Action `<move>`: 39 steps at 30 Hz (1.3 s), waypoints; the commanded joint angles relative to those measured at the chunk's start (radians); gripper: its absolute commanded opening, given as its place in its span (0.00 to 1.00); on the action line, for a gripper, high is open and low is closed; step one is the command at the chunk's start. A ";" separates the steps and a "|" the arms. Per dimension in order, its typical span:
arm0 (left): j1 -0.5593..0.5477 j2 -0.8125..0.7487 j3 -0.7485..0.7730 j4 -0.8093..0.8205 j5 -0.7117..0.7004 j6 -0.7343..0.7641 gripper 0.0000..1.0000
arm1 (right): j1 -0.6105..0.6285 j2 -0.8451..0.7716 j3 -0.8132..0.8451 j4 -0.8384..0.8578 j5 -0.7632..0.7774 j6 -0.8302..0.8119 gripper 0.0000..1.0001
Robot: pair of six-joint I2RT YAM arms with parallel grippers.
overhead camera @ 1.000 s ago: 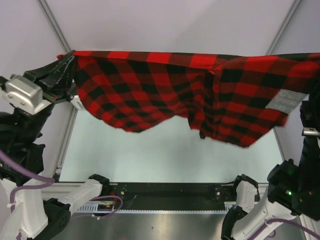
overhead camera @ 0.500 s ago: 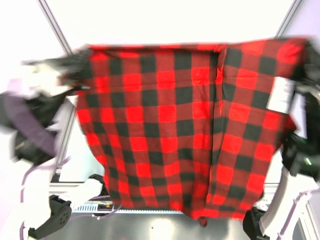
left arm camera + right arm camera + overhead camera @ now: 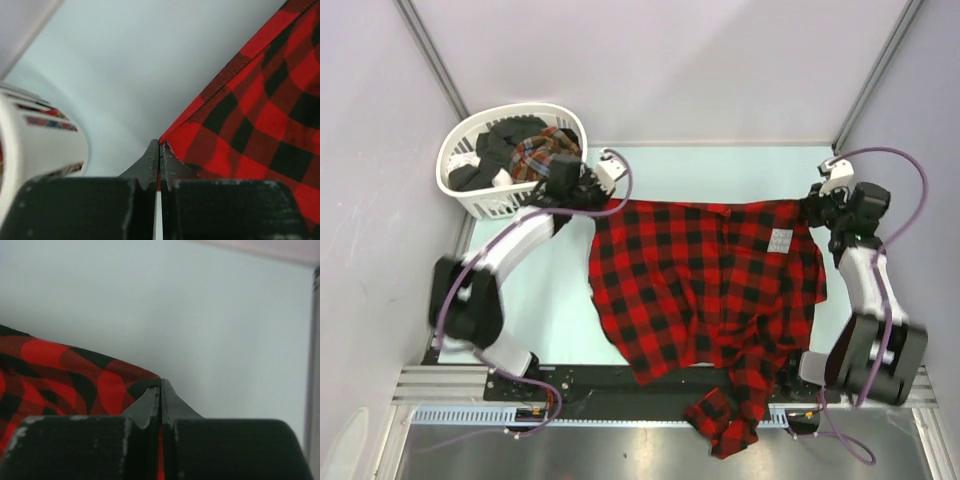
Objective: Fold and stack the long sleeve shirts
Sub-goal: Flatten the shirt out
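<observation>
A sleeve (image 3: 725,420) of the red-and-black checked shirt (image 3: 710,290) trails over the near edge of the table (image 3: 720,170), while the body is being lowered spread and rumpled across its middle and right. At the shirt's far corners, the left gripper (image 3: 592,196) and the right gripper (image 3: 817,208) each pinch the hem, fingers closed on cloth with no gap showing. At far left, the white basket (image 3: 485,205) holds more garments, a finer plaid shirt (image 3: 532,152) among them. The job looks barely begun: one shirt is being laid out, with no fold made, no stack started and the rest waiting. Half a second ago the same shirt hung in the air, filling the overhead view; now it is coming down on the table and both arms reach far.
</observation>
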State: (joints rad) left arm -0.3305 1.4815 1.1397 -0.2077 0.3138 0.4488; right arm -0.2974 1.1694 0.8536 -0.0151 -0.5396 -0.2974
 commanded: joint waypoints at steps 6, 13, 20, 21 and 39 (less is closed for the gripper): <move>0.013 0.466 0.440 -0.039 -0.102 0.071 0.00 | -0.020 0.523 0.185 0.267 0.070 0.020 0.00; 0.013 0.697 0.693 -0.116 -0.196 0.074 0.05 | 0.000 0.784 0.469 0.178 0.098 0.034 0.08; 0.019 0.581 0.610 -0.188 -0.079 -0.002 0.52 | -0.069 0.819 0.732 -0.285 0.027 -0.077 0.80; 0.019 0.497 0.571 -0.188 -0.052 -0.013 0.54 | -0.103 0.796 0.743 -0.372 0.006 -0.101 0.83; -0.139 -0.096 -0.307 -0.466 0.098 0.068 0.74 | -0.258 0.499 0.194 -0.924 0.035 -0.395 0.68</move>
State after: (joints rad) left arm -0.3817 1.4830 0.9306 -0.6041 0.4263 0.4591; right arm -0.5510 1.6733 1.1656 -0.9508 -0.5747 -0.6971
